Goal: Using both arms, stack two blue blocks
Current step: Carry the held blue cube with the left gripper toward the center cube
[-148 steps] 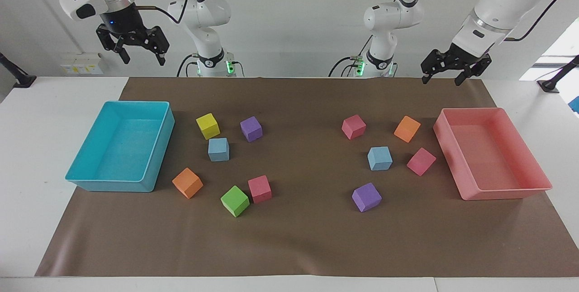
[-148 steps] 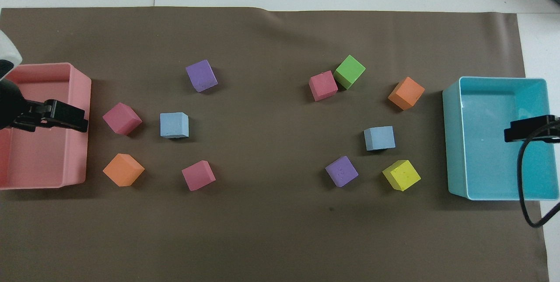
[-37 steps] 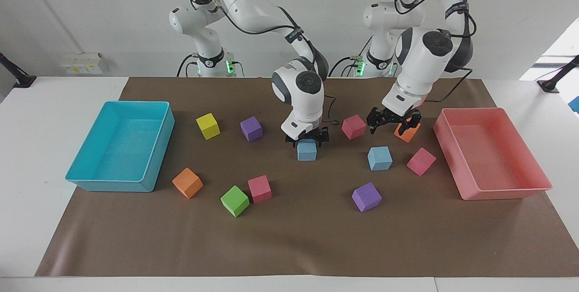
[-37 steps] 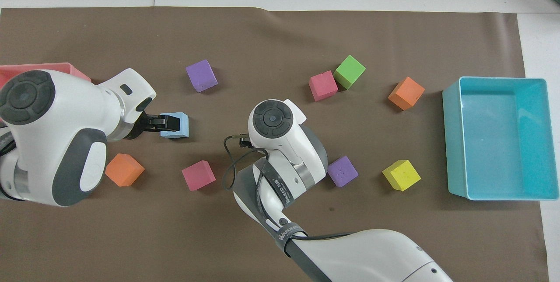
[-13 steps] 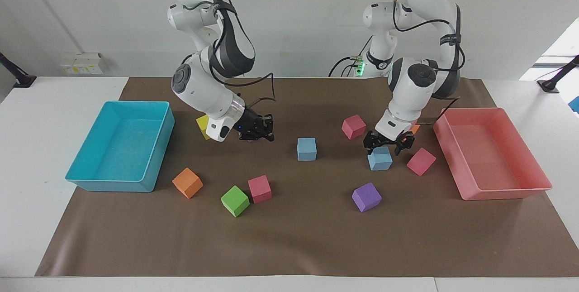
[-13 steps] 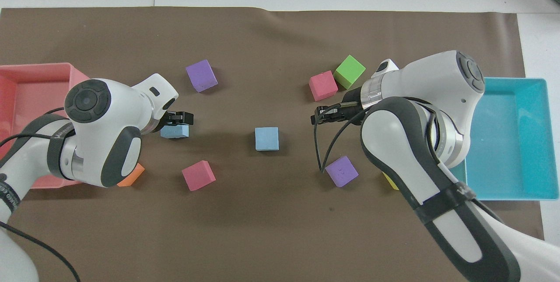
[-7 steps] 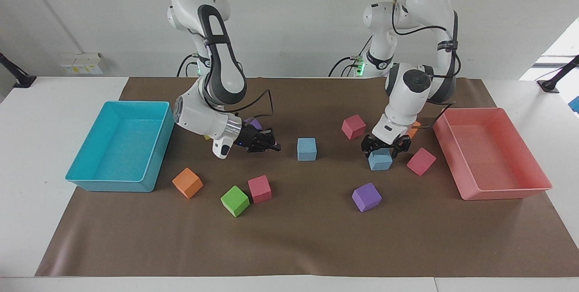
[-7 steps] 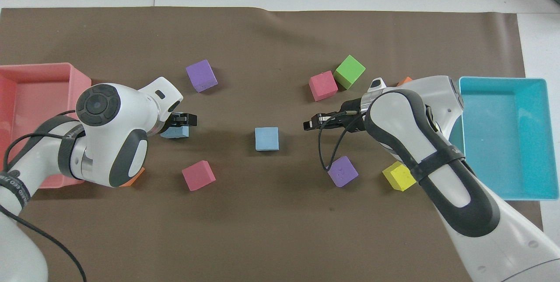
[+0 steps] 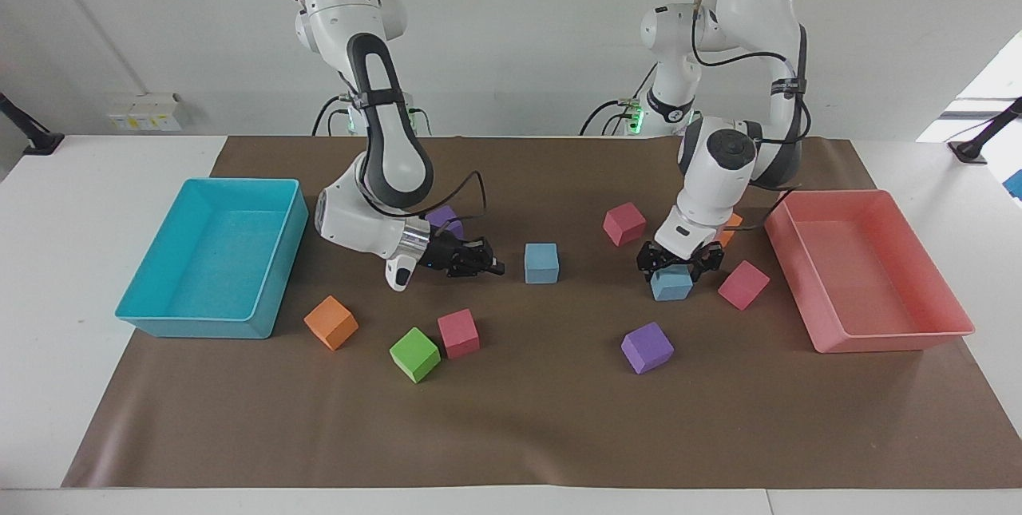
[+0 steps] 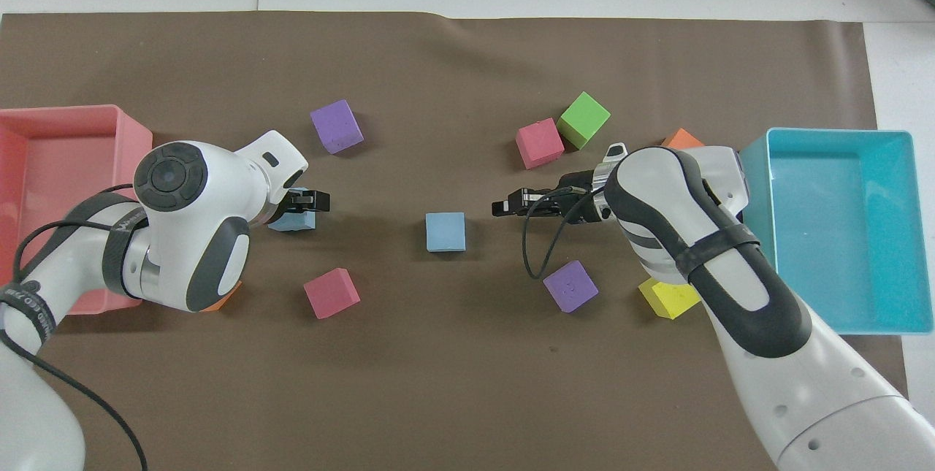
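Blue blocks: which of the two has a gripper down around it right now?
The blue block toward the left arm's end, beside the pink cube: the open left gripper straddles it. The mid-table blue block stands free, the shut right gripper beside it.

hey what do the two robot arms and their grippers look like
Both arms are glossy white, built of rounded segments with dark grey covers and round grey caps at the joints. The left arm and right arm each carry a loose black cable looping along the links, held by a black strap with white lettering. A silver ring sits at the right wrist. The left gripper and right gripper are small, black and two-fingered.
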### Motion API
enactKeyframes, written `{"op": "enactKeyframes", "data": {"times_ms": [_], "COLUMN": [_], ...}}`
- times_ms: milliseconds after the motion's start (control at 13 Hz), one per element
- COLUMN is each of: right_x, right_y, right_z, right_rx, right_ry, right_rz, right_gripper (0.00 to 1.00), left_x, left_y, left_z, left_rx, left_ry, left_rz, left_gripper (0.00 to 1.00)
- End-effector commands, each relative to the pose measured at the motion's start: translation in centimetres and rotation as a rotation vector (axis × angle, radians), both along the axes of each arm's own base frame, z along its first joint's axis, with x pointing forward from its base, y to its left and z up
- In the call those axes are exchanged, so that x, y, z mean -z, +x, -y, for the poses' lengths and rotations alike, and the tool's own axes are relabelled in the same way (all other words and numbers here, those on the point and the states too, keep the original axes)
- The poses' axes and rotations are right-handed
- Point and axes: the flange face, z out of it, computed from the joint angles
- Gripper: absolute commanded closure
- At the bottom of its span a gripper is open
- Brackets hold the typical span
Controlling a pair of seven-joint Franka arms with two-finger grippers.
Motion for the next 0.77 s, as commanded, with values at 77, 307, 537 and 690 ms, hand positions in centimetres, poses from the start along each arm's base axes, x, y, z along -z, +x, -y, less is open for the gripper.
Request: {"op": "enactKeyframes", "data": {"times_ms": [77, 307, 537, 690], "right_x": [1.3, 2.0, 2.0, 2.2], "right_y": [-0.9, -1.1, -1.2, -1.3], "right_z": [-0.8, -1.1, -1.5, -1.9], "right_rx": [-0.004, 0.007, 0.025, 0.019], "right_ry": [0.053, 0.061, 0.054, 0.038], "right_rz": [-0.031, -0.068, -0.103, -0.102], "right_gripper": [1.00, 1.00, 1.00, 1.00], "left_x": [0.3, 0.3, 0.3, 0.0], "left_y": [-0.2, -0.1, -0.1, 0.0], "left_z": [0.1, 0.0, 0.0, 0.2], "left_rx": [-0.004, -0.005, -0.004, -0.004], "left_ry": [0.011, 0.011, 0.014, 0.015], "left_rz": [0.024, 0.024, 0.019, 0.020], "left_gripper": [0.08, 0.31, 0.44, 0.48]}}
